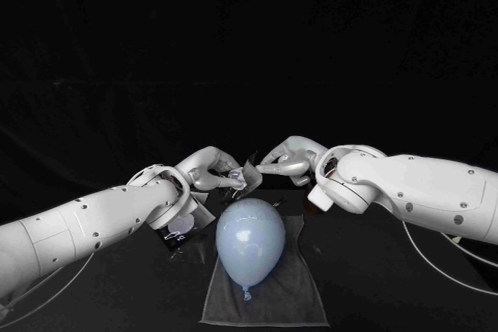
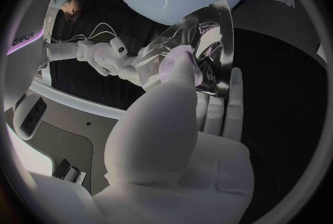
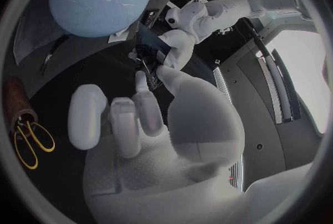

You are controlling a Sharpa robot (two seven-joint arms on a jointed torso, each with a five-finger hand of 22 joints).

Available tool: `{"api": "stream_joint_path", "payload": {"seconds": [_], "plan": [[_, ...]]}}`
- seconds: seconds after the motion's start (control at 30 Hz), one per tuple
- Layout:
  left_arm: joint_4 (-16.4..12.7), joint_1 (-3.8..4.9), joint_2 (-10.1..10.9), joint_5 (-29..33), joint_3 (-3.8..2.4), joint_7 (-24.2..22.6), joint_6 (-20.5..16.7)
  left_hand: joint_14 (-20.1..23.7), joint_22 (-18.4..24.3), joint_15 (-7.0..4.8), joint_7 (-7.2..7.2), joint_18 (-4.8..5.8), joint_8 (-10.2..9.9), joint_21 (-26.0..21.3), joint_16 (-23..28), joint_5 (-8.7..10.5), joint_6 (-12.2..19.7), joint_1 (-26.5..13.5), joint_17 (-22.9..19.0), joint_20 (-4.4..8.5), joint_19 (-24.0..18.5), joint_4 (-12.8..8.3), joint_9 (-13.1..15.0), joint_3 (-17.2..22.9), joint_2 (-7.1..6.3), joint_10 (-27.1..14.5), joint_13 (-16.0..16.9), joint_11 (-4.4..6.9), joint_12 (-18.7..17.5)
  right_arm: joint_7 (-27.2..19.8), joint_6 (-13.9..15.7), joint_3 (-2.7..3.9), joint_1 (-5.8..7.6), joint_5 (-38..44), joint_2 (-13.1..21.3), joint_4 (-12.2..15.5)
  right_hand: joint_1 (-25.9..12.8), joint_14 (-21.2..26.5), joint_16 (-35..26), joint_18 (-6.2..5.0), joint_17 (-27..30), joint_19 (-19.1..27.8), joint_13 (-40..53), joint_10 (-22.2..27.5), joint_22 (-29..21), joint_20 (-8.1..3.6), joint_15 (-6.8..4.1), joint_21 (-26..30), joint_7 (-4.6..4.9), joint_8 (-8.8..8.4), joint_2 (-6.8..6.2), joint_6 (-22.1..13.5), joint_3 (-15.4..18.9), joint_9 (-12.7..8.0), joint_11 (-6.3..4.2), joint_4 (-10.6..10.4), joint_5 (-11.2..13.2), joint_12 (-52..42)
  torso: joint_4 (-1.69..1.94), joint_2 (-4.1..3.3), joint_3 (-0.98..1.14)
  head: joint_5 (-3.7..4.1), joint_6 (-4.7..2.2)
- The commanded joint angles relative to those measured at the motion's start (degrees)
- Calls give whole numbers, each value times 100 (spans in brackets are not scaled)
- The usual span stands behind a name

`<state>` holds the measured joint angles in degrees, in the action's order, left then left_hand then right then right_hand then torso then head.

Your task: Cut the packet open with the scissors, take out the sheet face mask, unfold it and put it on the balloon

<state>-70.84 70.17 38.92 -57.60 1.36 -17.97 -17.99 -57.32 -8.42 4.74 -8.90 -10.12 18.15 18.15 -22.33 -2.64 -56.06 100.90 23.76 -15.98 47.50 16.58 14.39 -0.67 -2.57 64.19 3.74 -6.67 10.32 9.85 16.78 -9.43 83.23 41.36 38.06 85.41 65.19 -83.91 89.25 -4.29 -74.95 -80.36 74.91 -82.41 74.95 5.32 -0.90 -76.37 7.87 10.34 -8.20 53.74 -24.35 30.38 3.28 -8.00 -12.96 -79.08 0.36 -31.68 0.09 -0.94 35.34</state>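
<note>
Aloft, mask [image 1: 245,176] edges in left hand [image 1: 211,170], right hand [image 1: 286,160]

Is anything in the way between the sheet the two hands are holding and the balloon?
Nothing visible is. The left hand and right hand hold the thin sheet by the balloon, at its far end, with open space between them. The scissors lie off to the side.

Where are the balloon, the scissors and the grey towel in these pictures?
balloon [image 1: 250,238], head view, middle of its body.
scissors [image 3: 31,135], right wrist view, yellow handles.
grey towel [image 1: 296,299], head view, bare near corner.
</note>
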Motion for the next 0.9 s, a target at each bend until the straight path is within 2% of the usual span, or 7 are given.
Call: {"api": "stream_joint_path", "payload": {"seconds": [0.03, 0.43, 0.9], "plan": [[16, 18, -16, 9, -10, -78, 82, 8, -6, 27, -54, -7, -22, 34, 23, -13, -4, 76, 6, -3, 17, 8, -3, 30, -3, -9, -2, -31, -30, 4, -66, 6, 5, 100, 13, 8, -41, -565, 17, 35, -1292, -40, 521, -47, 93, 4, 15, -37, 9, -25, -2, 43, 0, 11, -7, -40, -67, -27, -2, 3, 4, -11, 13], [181, 21, -74, 11, -9, -68, 127, 11, -9, 30, -60, -6, -28, 38, 28, -13, -1, 85, 7, -3, 15, 9, -6, 39, -2, -11, -2, -35, -41, -90, 49, 20, 4, 120, 36, -101, -15, -570, 24, 41, -1317, -56, 569, -76, 119, 0, 10, -57, -1, -18, 10, 64, -16, 19, -15, -46, -162, -75, -6, -1, 5, -11, -6], [242, 22, -107, 15, -9, -43, 174, 14, -13, 33, -66, -6, -36, 44, 34, -13, 2, 99, 8, -2, 12, 8, -10, 51, -5, -10, -1, -39, -55, -160, -95, 39, -5, 120, -10, -130, -1, -573, 29, 42, -1335, -59, 582, -81, 124, -2, 9, -60, 2, -24, -5, 56, -14, 19, -14, -40, -156, -86, -1, 3, 0, -24, 4]]}}
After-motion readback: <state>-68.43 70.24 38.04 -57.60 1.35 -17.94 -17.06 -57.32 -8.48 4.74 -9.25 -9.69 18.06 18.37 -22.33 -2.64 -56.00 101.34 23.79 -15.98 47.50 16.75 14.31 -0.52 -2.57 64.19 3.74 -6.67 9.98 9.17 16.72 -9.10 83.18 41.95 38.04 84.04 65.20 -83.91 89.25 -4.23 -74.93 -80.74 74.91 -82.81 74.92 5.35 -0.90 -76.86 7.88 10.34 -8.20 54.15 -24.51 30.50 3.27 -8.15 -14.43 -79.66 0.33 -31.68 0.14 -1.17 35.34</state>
